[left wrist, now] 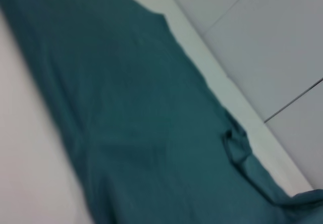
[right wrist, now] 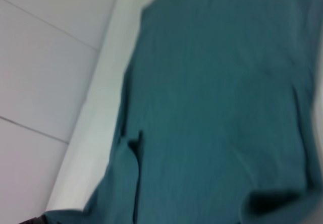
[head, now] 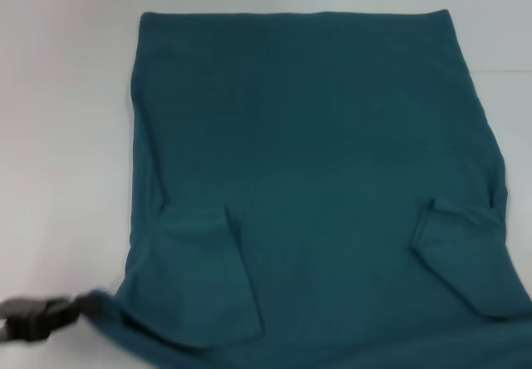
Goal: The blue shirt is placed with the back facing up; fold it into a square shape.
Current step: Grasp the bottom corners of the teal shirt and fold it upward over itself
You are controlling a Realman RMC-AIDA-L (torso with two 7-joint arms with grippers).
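Shirt's near edge lifted off table, both sleeves folded in.
Blue shirt plain side up on white table; left gripper at its near-left corner (grip: cannot tell). Right gripper unseen.

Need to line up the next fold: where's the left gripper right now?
In the head view, the left gripper sits low on the robot's left, at the near left corner of the blue shirt, above the white table.
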